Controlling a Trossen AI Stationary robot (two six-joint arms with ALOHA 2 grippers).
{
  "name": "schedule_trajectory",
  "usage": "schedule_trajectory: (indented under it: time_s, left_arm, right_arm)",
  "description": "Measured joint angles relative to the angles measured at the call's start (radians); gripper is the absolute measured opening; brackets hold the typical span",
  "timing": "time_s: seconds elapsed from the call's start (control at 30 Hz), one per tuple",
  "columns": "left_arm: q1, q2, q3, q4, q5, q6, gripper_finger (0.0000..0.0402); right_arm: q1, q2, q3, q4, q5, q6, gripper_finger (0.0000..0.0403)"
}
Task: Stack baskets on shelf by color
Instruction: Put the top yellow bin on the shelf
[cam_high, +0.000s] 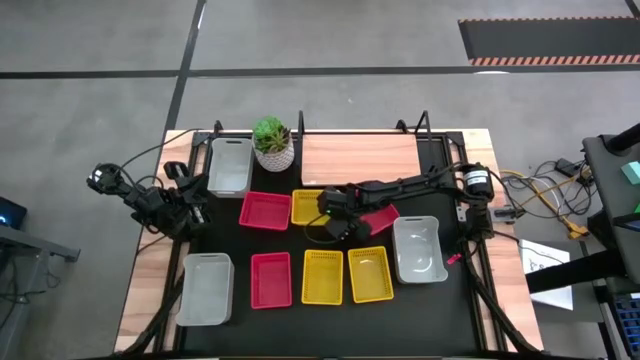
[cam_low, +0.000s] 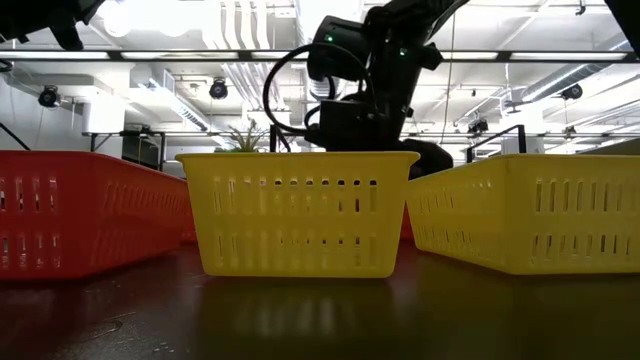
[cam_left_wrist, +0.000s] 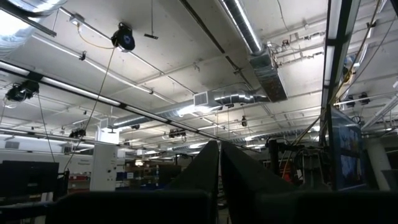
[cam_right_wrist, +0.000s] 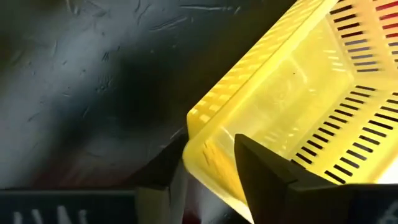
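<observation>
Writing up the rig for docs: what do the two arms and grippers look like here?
Both arms are dark, near black, jointed segments with black cables trailing to the table edges. The right arm has a silver-and-black cylindrical part near its base and small green lights on the wrist. The right gripper has two flat, dark, wedge-shaped fingers. The left gripper looks the same.
</observation>
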Motion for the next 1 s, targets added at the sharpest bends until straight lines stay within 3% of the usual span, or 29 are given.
schedule_trajectory:
  time_s: [0.43,0.73,1.0]
  left_arm:
    - [0.0,0.0,0.0,0.0,0.0,0.0,0.0002]
    - [0.0,0.0,0.0,0.0,0.0,0.0,0.0002]
    - [0.0,0.0,0.0,0.0,0.0,0.0,0.0002]
  right_arm:
    - [0.073,0.0,0.052,-0.006,0.001,0.025,0.0013]
    - [0.114,-0.002,0.167,-0.074,0.004,0.176,0.0009]
    - [0.124,-0.002,0.31,-0.239,0.004,0.358,0.0009]
